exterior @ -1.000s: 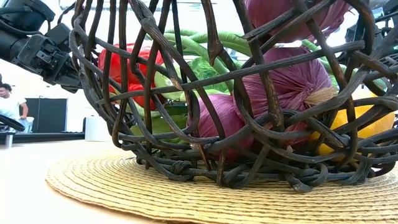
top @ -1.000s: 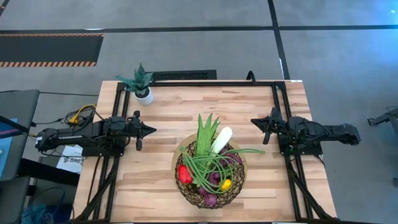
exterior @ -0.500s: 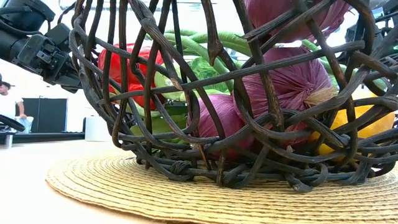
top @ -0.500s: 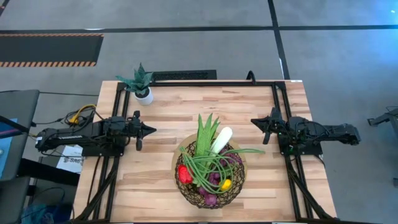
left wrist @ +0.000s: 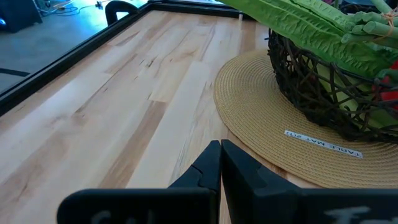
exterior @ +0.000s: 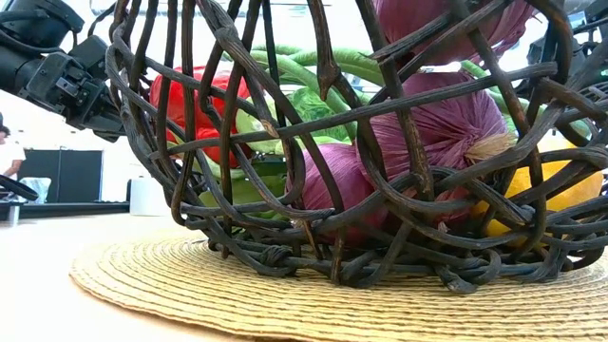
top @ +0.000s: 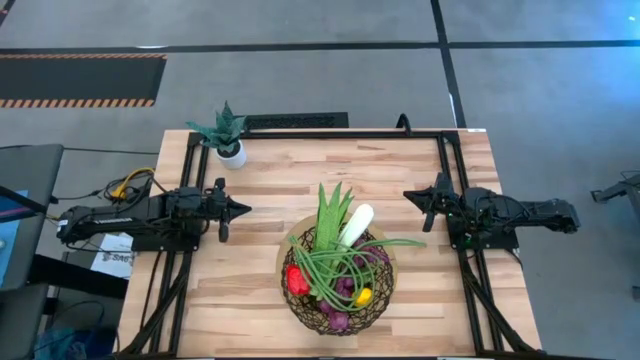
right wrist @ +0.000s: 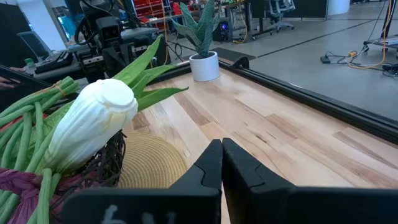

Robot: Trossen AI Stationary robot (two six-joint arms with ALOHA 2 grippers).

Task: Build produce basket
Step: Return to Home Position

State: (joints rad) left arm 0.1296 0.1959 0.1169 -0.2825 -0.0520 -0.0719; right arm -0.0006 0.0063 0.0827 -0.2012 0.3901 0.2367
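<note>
Basket (top: 312, 322) sits on a straw mat (exterior: 190, 294) close to the table's (top: 280, 180) near edge, well apart from both grippers. Inside it lie the pepper (top: 295, 278), lemon (top: 364, 296) and onions (top: 343, 288). The beans (top: 345, 262) loop over the top, and the leek (top: 356, 224) and leafy stalk (top: 328, 210) jut past its far rim. The left gripper (top: 245, 209) hangs left of the basket and slightly beyond it, fingers pressed together, holding nothing. The right gripper (top: 408, 194) hangs right of the basket, also slightly beyond it, fingers together and empty. Bare wood lies between each gripper and the basket. A potted plant (top: 227, 135) stands far beyond the basket to its left, by the black frame rail.
</note>
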